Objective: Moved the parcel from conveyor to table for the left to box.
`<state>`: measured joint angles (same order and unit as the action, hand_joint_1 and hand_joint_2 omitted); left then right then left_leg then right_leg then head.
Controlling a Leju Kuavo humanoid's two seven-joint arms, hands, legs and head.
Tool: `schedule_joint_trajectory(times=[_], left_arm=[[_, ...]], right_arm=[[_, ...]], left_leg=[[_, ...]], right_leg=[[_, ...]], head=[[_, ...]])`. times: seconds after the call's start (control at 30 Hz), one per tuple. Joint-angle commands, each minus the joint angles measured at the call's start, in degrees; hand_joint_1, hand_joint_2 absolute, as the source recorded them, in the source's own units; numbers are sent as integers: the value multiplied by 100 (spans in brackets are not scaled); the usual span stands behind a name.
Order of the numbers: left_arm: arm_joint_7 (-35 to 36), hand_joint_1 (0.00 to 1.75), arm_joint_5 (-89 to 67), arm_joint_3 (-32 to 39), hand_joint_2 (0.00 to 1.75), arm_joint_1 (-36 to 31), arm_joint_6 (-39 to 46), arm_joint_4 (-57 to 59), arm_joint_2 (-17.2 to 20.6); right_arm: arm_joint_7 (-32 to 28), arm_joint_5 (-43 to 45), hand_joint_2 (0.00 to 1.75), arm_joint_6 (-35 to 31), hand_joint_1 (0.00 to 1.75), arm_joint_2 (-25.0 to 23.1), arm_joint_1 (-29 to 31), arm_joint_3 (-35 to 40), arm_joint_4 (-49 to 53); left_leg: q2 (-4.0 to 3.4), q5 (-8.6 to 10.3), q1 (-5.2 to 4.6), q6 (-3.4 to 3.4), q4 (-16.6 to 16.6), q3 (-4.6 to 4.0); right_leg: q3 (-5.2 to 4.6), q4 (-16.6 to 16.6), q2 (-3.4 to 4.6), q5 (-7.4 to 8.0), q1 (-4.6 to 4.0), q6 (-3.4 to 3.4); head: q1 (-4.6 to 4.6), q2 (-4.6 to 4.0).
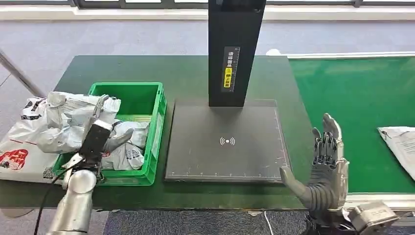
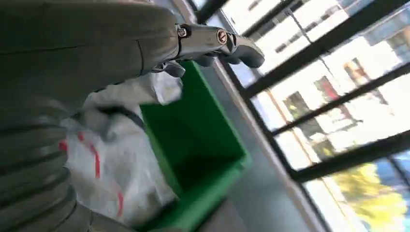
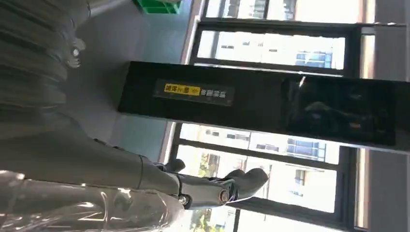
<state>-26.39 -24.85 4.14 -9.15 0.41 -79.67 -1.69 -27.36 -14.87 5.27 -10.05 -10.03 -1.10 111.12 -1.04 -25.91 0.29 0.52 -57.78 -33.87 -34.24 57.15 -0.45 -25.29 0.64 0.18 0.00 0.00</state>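
the left hand (image 1: 100,139) is reaching over the near left corner of the green box (image 1: 157,125), which is sitting on the dark green table (image 1: 186,73) just left of the black scanner pad (image 1: 225,142). its fingers are lying against a crumpled white and grey plastic parcel (image 1: 80,120) that is draping over the box's left rim, but whether they are gripping it or only touching it is not clear from these views. the parcel is looking soft, wrinkled and glossy, with dark printing on it; in the left wrist view a white bag with red markings (image 2: 109,164) is lying beside the box wall (image 2: 193,140). more white bags are bunching inside the box (image 1: 129,147), and another one with red and black print (image 1: 19,147) is spilling onto the table at the left edge. the right hand (image 1: 325,164) is standing upright at the table's near right corner, fingers apart and straight, holding nothing. on the green conveyor (image 1: 357,107) to the right, a flat white parcel (image 1: 399,144) is lying near the edge of the picture. a black scanner column (image 1: 235,49) is rising behind the pad.
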Motion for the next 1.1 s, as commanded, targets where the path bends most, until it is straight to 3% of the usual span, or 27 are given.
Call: schedule_joint_trajectory(times=[0.03, 0.07, 0.13, 0.17, 0.33, 0.37, 0.8, 0.87, 0.93, 0.97, 1.0, 1.03, 1.1], left_arm=[[-966, 0, 1923, -921, 0, 1551, -577, -2167, -511], [-1028, 0, 1964, -952, 0, 1568, -502, -2280, -574], [-986, 0, 2033, -951, 0, 1584, -417, -2421, -709], [-874, 0, 1990, -960, 175, 1598, -289, -2506, -792], [-982, 0, 1932, -1109, 175, 1693, 207, -2684, -845], [-1043, 0, 1937, -1156, 0, 1745, 282, -2718, -806], [-1055, 0, 1916, -1184, 0, 1813, 335, -2741, -759], [-1144, 0, 1893, -1179, 0, 1800, 507, -2731, -751], [-1109, 0, 1994, -1205, 0, 1792, 528, -2708, -671], [-1111, 0, 2018, -1214, 175, 1766, 533, -2673, -636], [-1138, 0, 2028, -1217, 175, 1704, 563, -2613, -626], [-1080, 0, 2030, -1270, 175, 1667, 493, -2572, -576], [-1122, 0, 2007, -1263, 175, 1656, 453, -2574, -568]], right_arm=[[439, 804, 175, 696, 0, 102, 319, -1410, -371], [485, 1003, 0, 829, 0, 79, 338, -1408, -516], [643, 1396, 0, 1082, 0, 61, 344, -1269, -732], [701, 1611, 0, 1163, 0, 43, 350, -1131, -850], [649, 2102, 0, 921, 0, 74, 410, -884, -934], [609, 1935, 0, 724, 0, 115, 407, -891, -886], [585, 1894, 0, 675, 0, 179, 396, -930, -828], [176, 1315, 0, 183, 0, 196, 433, -1055, -799], [425, 516, 0, -146, 0, 477, 556, -1243, -999], [445, 260, 175, -64, 0, 599, 623, -1355, -1124], [487, -59, 175, 43, 0, 746, 701, -1536, -1322], [438, -871, 175, -269, 0, 909, 739, -1584, -1459], [504, -1655, 175, -491, 0, 1122, 883, -1661, -1782]], left_leg=[[12, -19, 1, -9, 4, 22], [20, -20, 4, -11, 4, 21], [16, -18, 5, -11, 3, 12], [17, -22, 7, -12, 4, 16], [12, -25, 5, -10, 8, 18], [11, -24, 3, -10, 13, 22], [21, -22, 3, -8, 16, 30], [20, -22, 4, -8, 11, 22], [20, -21, 4, -8, 5, 12], [21, -20, 3, -9, 9, 19], [27, -18, 2, -10, 16, 26], [25, -18, 3, -10, 10, 18], [31, -16, 5, -12, 18, 29]], right_leg=[[28, -14, 0, -15, 0, 7], [32, -21, -4, -16, -4, 11], [23, -18, -5, -16, -5, 11], [28, -19, -3, -17, -7, 10], [28, -19, 2, -18, -5, 14], [29, -20, 3, -18, -3, 13], [41, -22, -7, -21, -2, 13], [35, -19, -9, -19, -3, 14], [26, -14, -12, -18, -4, 15], [32, -17, -11, -19, -2, 15], [40, -25, -14, -17, -1, 16], [34, -20, -17, -17, -2, 17], [48, -32, -18, -14, -4, 18]], head=[[2, 0], [0, 0], [2, 0], [2, 0], [0, 0], [2, 0], [2, 0], [2, 0], [0, 0], [0, 0], [2, 0], [0, 0], [0, 0]])
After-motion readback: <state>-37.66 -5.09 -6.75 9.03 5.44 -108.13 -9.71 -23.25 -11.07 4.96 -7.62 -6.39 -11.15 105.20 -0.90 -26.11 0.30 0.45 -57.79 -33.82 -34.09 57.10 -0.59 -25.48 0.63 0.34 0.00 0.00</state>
